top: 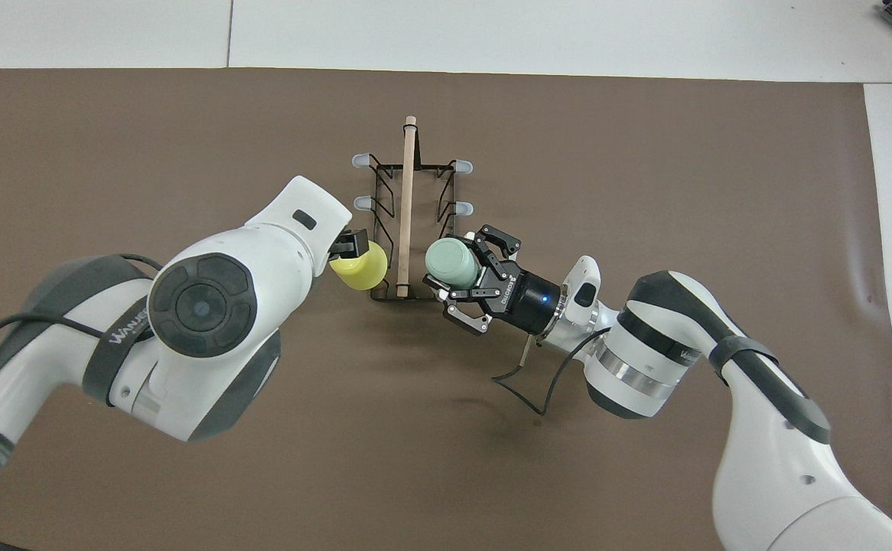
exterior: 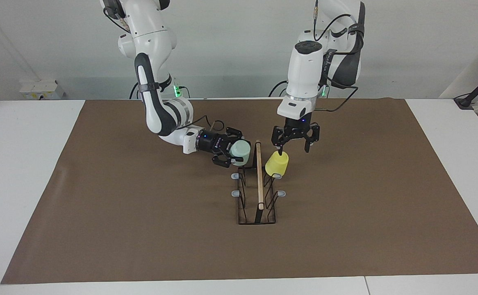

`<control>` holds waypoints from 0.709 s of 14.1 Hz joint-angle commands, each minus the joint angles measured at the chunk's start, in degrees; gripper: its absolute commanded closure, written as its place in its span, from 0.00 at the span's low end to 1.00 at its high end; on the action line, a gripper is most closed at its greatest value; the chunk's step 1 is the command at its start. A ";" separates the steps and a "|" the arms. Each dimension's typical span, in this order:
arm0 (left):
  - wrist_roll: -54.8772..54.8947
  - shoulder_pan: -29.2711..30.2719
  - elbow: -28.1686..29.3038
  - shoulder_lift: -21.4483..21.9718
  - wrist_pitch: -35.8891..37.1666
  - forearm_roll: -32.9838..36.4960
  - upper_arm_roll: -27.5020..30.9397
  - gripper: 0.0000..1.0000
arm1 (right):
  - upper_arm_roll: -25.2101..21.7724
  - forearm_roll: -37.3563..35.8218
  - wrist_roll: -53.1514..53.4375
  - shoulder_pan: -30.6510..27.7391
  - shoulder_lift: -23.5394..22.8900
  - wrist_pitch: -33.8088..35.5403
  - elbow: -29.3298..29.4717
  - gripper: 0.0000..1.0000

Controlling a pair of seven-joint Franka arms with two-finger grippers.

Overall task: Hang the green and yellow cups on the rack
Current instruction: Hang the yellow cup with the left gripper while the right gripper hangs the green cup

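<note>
Cups at the rack, one released and one still gripped

Cups and rack (exterior: 256, 186) sit together on a brown mat (exterior: 99, 205) spread over the white desk (exterior: 26, 164). The rack is black wire with a light wooden bar (exterior: 259, 174) along its top and grey-tipped prongs on both sides.

On the rack's side toward the right arm's end of the desk, the right pincer (exterior: 230, 156) lies nearly level and is closed around the green cup (exterior: 239, 152), gripping it by its sides, with the cup's closed bottom turned toward the wooden bar. The cup is just beside the prong nearest the robots on that side; whether it touches the prong cannot be told.

On the side toward the left arm's end, the yellow cup (exterior: 276, 164) hangs upside down and tilted on the prong nearest the robots. The left pincer (exterior: 292, 150) is directly over it with its fingers spread wide and holding nothing; one fingertip is at the cup's upturned bottom, and contact cannot be judged. In the overhead view the left arm's wrist hides most of this pincer (top: 346, 246) and part of the yellow cup (top: 360, 265).

The left arm's link reads "WANDE" as far as it shows; the right's wrist band lettering is illegible.
</note>
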State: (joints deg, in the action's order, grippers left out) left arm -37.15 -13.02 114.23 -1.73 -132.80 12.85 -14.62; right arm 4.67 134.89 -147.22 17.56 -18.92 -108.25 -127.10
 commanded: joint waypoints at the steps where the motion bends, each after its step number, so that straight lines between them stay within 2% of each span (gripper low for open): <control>1: 8.63 0.63 -2.51 0.94 5.60 -2.37 2.92 0.00 | -0.27 1.78 -1.67 0.37 -0.24 0.15 -0.34 0.90; 2: 13.19 0.72 -3.91 0.94 7.53 -5.96 4.50 0.00 | -0.27 1.78 -1.67 0.37 -0.24 0.06 -0.25 0.83; 3: 18.81 0.63 -5.50 1.03 10.34 -9.47 6.60 0.00 | -0.27 1.78 -1.58 0.37 -0.24 -0.03 -0.25 0.54; 4: 24.00 0.63 -7.08 1.11 13.84 -11.51 8.28 0.00 | -0.36 1.69 -1.50 0.02 -0.24 -0.03 -0.25 0.01; 7: 37.02 0.89 -9.37 2.51 21.95 -12.41 12.94 0.00 | -0.36 1.08 -1.50 -0.51 -0.24 0.24 0.01 0.00; 10: 45.47 4.22 -12.44 3.05 27.48 -13.81 14.44 0.00 | -0.36 0.99 -1.41 -0.51 -0.24 0.67 0.45 0.00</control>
State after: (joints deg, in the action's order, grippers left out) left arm 3.10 -11.01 103.97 0.72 -109.33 0.31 -0.35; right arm 3.96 135.00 -147.49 17.52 -19.16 -108.16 -126.85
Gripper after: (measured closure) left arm 0.000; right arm 0.000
